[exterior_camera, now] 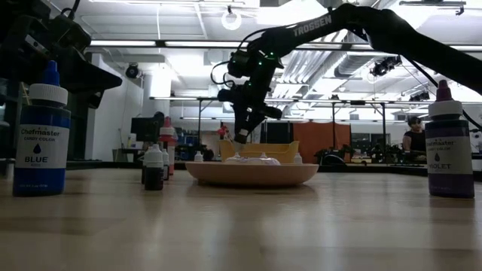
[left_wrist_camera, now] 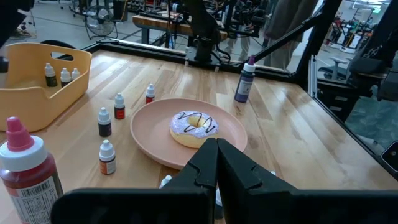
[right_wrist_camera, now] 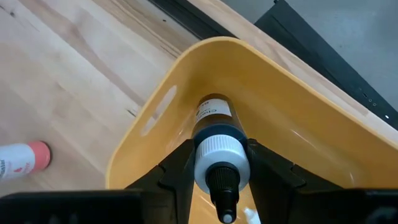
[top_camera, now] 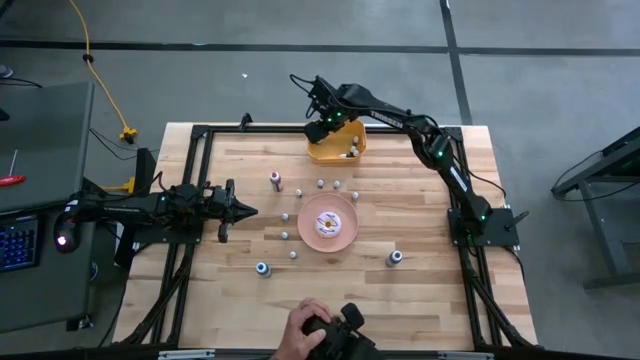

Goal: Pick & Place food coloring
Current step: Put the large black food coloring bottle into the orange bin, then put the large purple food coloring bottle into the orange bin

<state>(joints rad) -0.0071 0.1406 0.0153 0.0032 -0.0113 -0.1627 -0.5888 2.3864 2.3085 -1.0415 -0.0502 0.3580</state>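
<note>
**Sam:** Where is the bottle?

**Me:** My right gripper (right_wrist_camera: 214,163) pinches a food coloring bottle (right_wrist_camera: 214,140) by its neck, hanging over the orange bin (top_camera: 338,152). The left gripper (top_camera: 247,210) waits with its fingers pressed together at the table's left side.

**Sam:** What could go wrong?

**Me:** If I let go too near the bin's wall, I think the bottle could bounce out. It could also bump the small bottles (left_wrist_camera: 61,75) inside.

**Sam:** Is there room?

**Me:** Yes, above the bin. The table edge is just behind it.
</note>
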